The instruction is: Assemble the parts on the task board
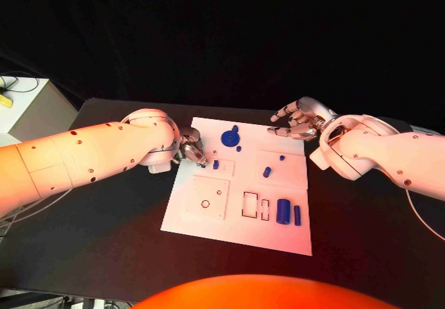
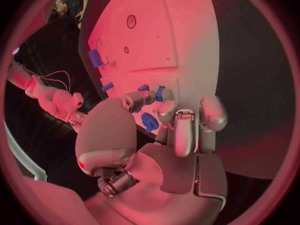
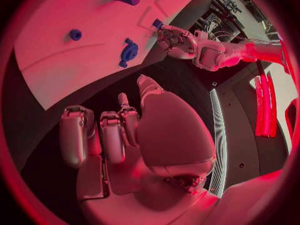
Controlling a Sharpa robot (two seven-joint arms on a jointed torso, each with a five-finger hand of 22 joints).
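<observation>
In the head view the left hand [image 1: 190,147] has its fingertips down at a small blue part [image 1: 216,165] on the task board [image 1: 243,187], its long axis along the board's length; whether they pinch anything I cannot tell. The right hand [image 1: 298,120] hovers beyond the board's far corner, fingers loosely curled and apart, empty. In the left wrist view, blue parts lie just past the fingertips [image 2: 167,111].

left hand [image 1: 190,149] fingertips down, right hand [image 1: 298,120] curled, raised
</observation>
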